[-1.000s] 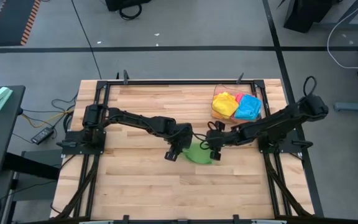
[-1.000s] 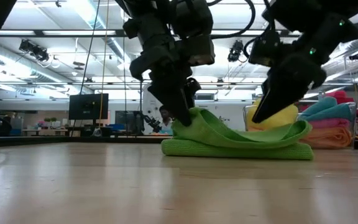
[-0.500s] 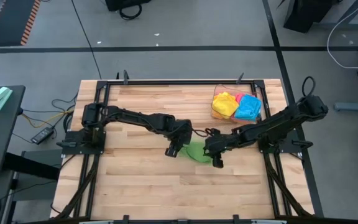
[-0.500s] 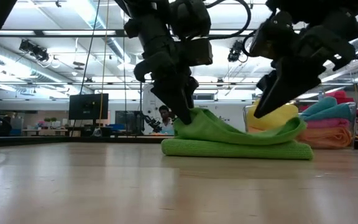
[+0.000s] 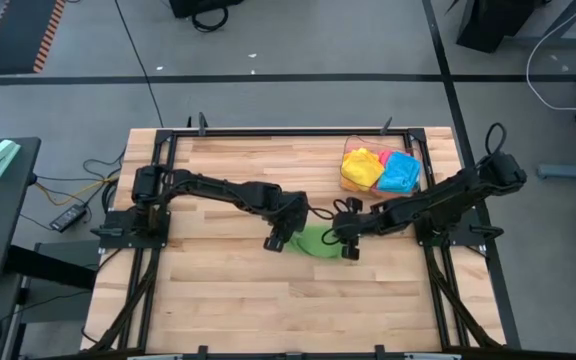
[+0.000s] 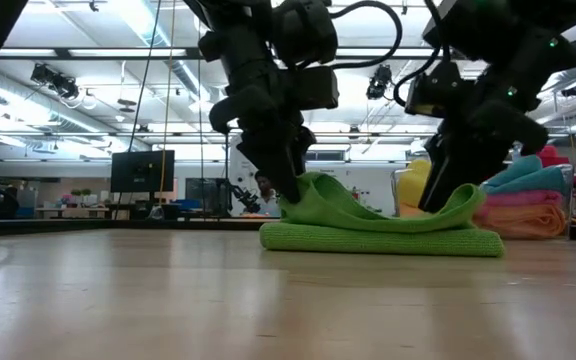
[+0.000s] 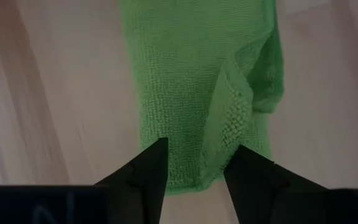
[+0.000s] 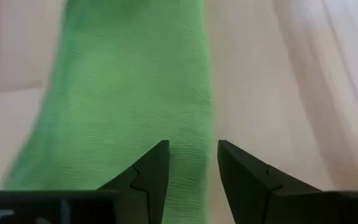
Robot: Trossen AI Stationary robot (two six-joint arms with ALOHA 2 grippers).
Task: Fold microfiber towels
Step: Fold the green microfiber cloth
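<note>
Arms reach inward from both sides of the wooden table, meeting over the folded bright-green microfiber towel lying mid-table. Left gripper tilts down at the towel's left edge, fingers part open around a fold; right gripper is part open over the opposite edge, raised slightly.
</note>
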